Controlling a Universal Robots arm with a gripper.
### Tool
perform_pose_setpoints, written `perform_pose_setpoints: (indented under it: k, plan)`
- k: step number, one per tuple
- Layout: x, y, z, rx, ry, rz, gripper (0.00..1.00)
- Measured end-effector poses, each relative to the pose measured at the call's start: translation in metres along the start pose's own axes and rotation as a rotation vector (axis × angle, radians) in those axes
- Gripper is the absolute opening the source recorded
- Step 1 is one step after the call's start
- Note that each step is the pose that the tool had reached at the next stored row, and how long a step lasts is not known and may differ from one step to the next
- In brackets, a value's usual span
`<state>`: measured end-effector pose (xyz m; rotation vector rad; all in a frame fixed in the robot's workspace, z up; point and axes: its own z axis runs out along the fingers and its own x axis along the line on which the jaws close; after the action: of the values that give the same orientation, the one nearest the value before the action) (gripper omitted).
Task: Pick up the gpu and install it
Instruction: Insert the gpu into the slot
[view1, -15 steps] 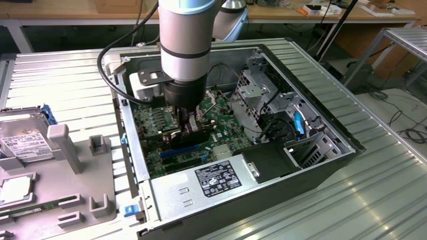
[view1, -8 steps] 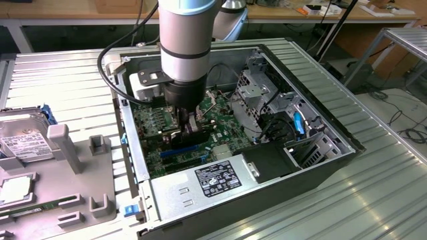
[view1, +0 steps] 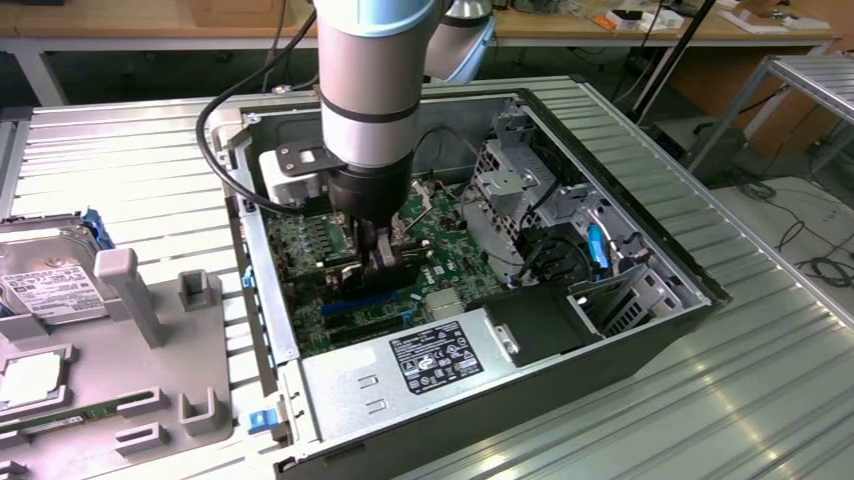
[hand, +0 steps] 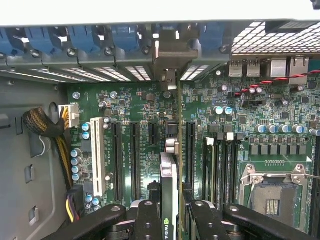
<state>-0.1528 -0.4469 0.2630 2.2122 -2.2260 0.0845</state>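
— Gpu (hand: 169, 180): where do we see it?
— We see it on edge, clamped in the gripper (hand: 172, 210), down inside the open computer case (view1: 641, 340), over the slots of the green motherboard (hand: 130, 100).
— And outside?
— On the desk (view1: 120, 150), a grey tray (view1: 147, 340) holds a hard drive (view1: 47, 285).

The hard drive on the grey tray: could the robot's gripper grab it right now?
Probably not yet: the gripper is down inside the open computer case, shut on the gpu. The hard drive itself lies uncovered outside the case, so only that full grip hinders.
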Motion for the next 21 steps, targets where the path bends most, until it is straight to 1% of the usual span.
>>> perform_pose_setpoints:
  k: [21]
  plan:
    - [-0.0001,0.0008,0.0037,0.0006,0.0,0.0,0.27]
